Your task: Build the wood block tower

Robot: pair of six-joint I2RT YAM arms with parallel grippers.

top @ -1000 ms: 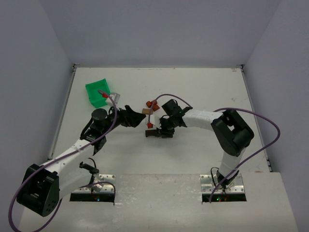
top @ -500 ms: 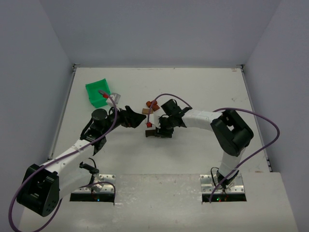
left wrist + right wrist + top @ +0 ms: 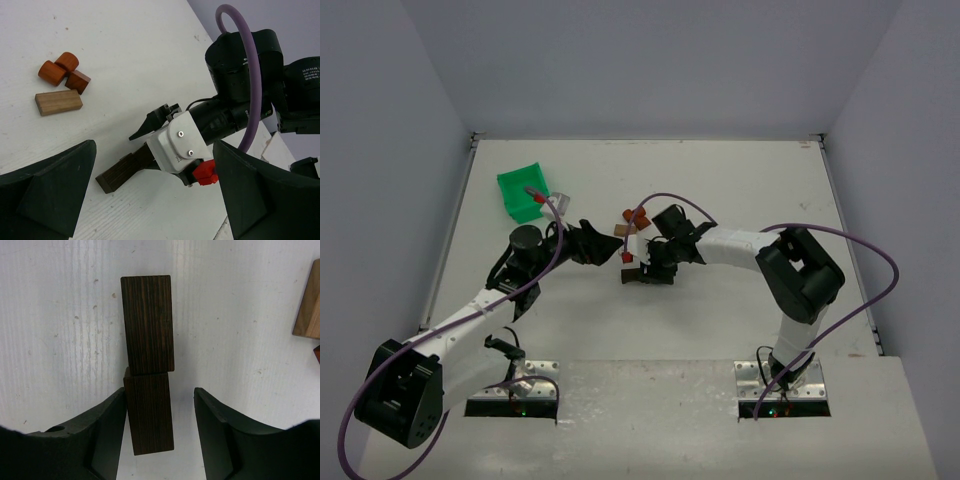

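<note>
Two dark brown planks lie end to end on the white table in the right wrist view, the far one [image 3: 147, 322] overlapping the near one [image 3: 149, 415]. My right gripper [image 3: 159, 395] is open around the near plank; its left finger [image 3: 107, 425] is against the plank and the right finger stands apart. In the top view the right gripper [image 3: 646, 268] sits over the dark planks [image 3: 636, 278]. My left gripper [image 3: 612, 249] is open and empty just left of them. The left wrist view shows a dark plank [image 3: 122, 172], reddish-orange rounded pieces and a cube [image 3: 62, 71], and a light wooden block [image 3: 58, 102].
A green plastic bin [image 3: 524, 192] stands at the far left of the table. The reddish pieces [image 3: 636, 214] and the light block [image 3: 622, 231] lie just beyond the two grippers. A purple cable [image 3: 670, 198] arcs over the right arm.
My right gripper has edged slightly left over the dark planks. The left arm has not visibly moved.
</note>
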